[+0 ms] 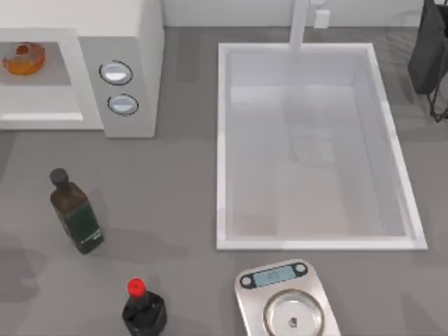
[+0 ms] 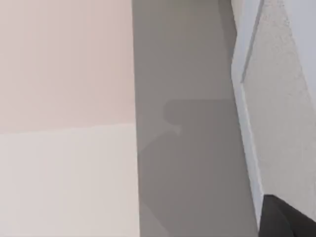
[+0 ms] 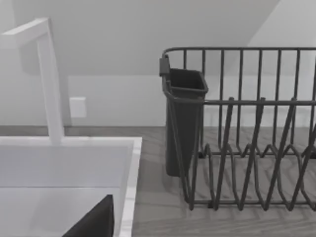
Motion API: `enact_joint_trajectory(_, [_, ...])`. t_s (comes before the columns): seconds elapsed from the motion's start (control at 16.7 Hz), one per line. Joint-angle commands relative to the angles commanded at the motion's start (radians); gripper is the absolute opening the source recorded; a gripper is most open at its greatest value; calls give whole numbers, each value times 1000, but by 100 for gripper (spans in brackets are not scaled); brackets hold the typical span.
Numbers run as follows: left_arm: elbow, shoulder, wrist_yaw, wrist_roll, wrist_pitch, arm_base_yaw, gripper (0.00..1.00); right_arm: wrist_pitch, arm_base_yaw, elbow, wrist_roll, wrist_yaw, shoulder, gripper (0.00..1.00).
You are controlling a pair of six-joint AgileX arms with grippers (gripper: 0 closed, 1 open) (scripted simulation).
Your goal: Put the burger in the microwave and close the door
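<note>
The burger (image 1: 24, 58) is an orange-brown glossy bun lying inside the light grey cavity of the white microwave (image 1: 143, 35) at the table's far left. The cavity stands open. Two round silver knobs (image 1: 116, 72) sit on the side panel. In the left wrist view the door (image 2: 284, 113) appears close up, with its speckled grey window and white frame, above the grey counter. A dark part of my left gripper (image 2: 289, 219) juts in beside the door. A dark part of my right gripper (image 3: 94, 222) hangs over the sink's corner.
A big white sink (image 1: 222, 140) with a white faucet (image 1: 301, 24) takes up the middle and right. A dark green bottle (image 1: 75, 212), a red-capped black bottle (image 1: 142, 308) and a silver kitchen scale (image 1: 287, 301) stand along the front. A dark wire dish rack (image 3: 247, 133) stands at the far right.
</note>
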Motion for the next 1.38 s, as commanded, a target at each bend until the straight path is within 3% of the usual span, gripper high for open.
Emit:
enact_joint_trajectory(0.3, [192,162,114,110,-180,159,0,0,0,0,0,0,0,100])
enact_joint_trajectory(0.72, [210,175,128,118,-196,171,0,0,0,0,0,0,0,100])
enact_joint_trajectory(1.38, [-47,297,129,127,175,180,0,0,0,0,0,0,0,100])
